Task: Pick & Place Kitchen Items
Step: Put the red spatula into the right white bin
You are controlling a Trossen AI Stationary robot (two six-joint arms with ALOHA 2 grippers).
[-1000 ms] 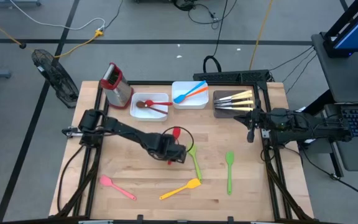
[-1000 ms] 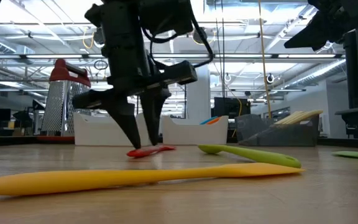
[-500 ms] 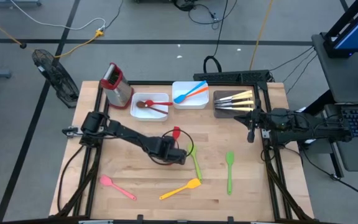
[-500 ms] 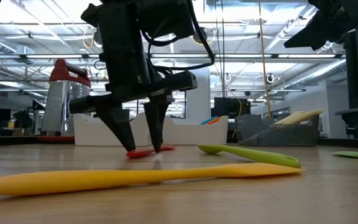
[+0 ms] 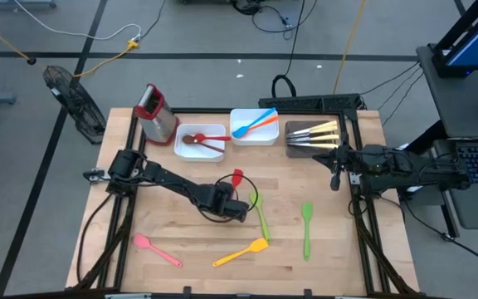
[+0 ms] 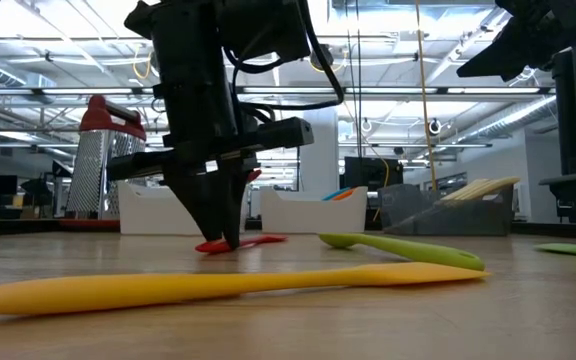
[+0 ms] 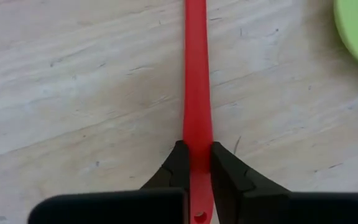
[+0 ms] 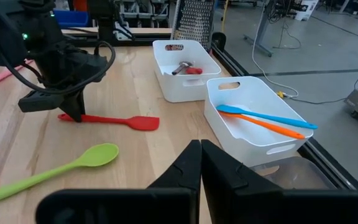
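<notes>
**Sorting half done, red spatula in the claw**

Pale wood planks make up the counter (image 5: 181, 237), framed by dark rails, with a workshop floor and trailing cables all around it. From where I stand, the left claw (image 7: 195, 163) is down at the middle of the counter with its two fingers pinched together on the handle of the red spatula (image 8: 114, 120). The spatula lies flat on the wood, blade pointing toward the bins, not lifted as far as I can see. The right claw (image 8: 200, 155) waits at the right edge of the counter near the dark tray, its fingers pressed together with nothing between them.

Judging by how things lie, the job looks roughly half finished. Along the back edge, the first white bin (image 5: 214, 152) holds a brown spoon (image 5: 191, 139) and a red utensil (image 5: 212, 137). The second white bin (image 5: 265, 135) holds a blue spoon (image 5: 243, 127) and an orange spatula (image 5: 260, 121), crossed over each other. The dark tray (image 5: 293, 149) carries a row of pale-handled knives (image 5: 315, 134).

Left loose on the wood are a green spoon (image 5: 258, 216) just beside the left claw, another green spoon (image 5: 306, 228) farther right, a yellow spatula (image 5: 241, 252) and a pink spatula (image 5: 156, 249) near the front edge. A red-topped metal grater (image 5: 153, 112) stands at the back left corner.
</notes>
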